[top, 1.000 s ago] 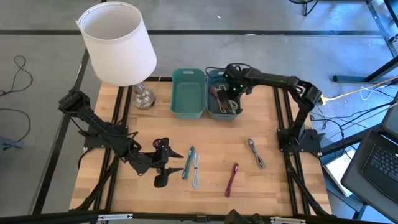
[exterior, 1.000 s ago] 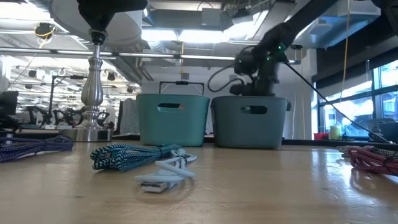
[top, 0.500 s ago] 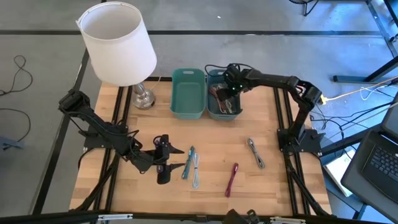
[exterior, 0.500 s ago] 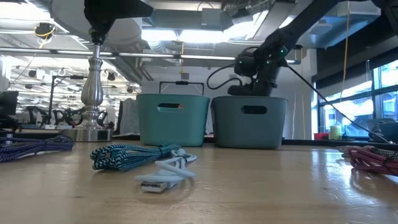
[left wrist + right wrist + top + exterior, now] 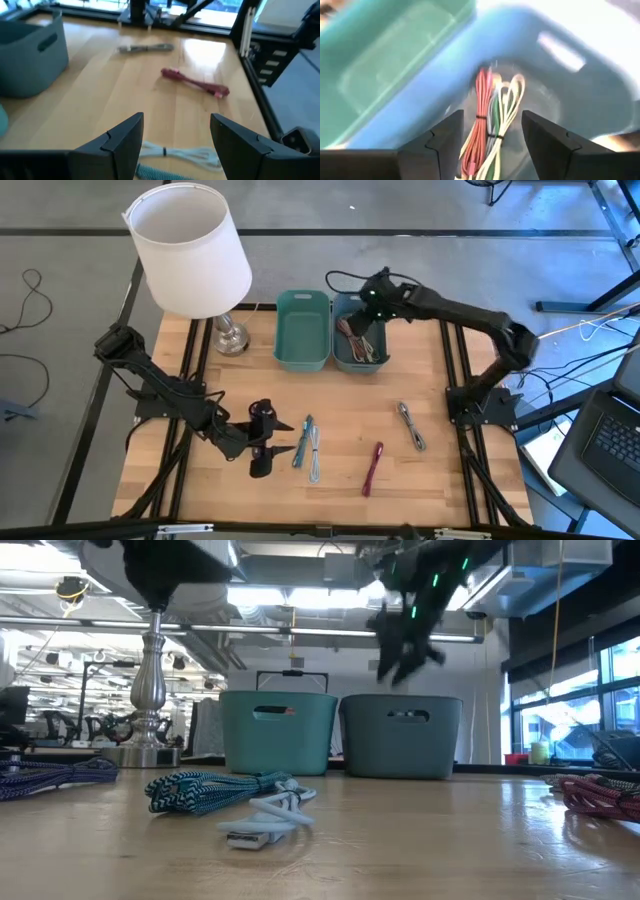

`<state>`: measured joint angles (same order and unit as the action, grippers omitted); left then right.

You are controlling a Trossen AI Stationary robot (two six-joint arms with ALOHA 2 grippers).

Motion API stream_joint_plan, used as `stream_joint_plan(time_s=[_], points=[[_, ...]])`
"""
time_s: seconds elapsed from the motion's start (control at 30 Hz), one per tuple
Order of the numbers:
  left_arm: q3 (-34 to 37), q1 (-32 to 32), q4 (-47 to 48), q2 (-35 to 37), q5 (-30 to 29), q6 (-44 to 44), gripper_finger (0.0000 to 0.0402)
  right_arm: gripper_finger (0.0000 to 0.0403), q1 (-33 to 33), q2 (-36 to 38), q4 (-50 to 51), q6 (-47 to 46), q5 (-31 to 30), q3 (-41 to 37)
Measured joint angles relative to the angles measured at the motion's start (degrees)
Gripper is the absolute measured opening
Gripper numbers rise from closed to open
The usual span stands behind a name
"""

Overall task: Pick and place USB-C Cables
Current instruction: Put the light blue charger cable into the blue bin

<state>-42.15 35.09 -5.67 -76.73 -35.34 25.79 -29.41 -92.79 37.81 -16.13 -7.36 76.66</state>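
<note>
My left gripper (image 5: pixel 283 437) is open and empty, raised over the near left of the table, just left of a teal cable bundle and a pale blue one (image 5: pixel 308 445); the pale one shows below its fingers in the left wrist view (image 5: pixel 182 152). A magenta bundle (image 5: pixel 373 468) and a grey bundle (image 5: pixel 411 425) lie flat on the table to the right. My right gripper (image 5: pixel 372 298) is open and empty, raised above the blue-grey bin (image 5: pixel 343 358). Several bundles, red, green and cream (image 5: pixel 492 117), lie on that bin's floor.
An empty teal bin (image 5: pixel 302 330) stands left of the blue-grey one. A lamp with a white shade (image 5: pixel 190 250) and a metal foot (image 5: pixel 230 338) stands at the far left. A dark blue bundle (image 5: pixel 50 776) lies at the low view's left edge.
My right gripper has risen out of the blue-grey bin and now stands clear above its rim, a little nearer the table's far edge. The bundles in the bin stay where they were.
</note>
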Motion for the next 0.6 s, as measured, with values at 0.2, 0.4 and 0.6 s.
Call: stream_joint_plan(time_s=[0.2, 0.4, 0.6], points=[[0.04, 0.07, 5.54, 0.0, 0.6, 4.73, 0.0223, 0.0184, 12.71, 13.21, 3.63, -2.27, 1.03, 0.54], [0.04, 0.11, 6.12, 0.0, 0.95, 5.0, 0.0223, 0.0173, 33.19, 19.96, 8.75, -18.14, 6.5, -4.0], [0.04, 0.11, 5.93, 0.0, 1.84, 5.2, 0.0223, 0.0172, 55.04, 19.69, -3.99, -34.66, 0.77, -13.08]])
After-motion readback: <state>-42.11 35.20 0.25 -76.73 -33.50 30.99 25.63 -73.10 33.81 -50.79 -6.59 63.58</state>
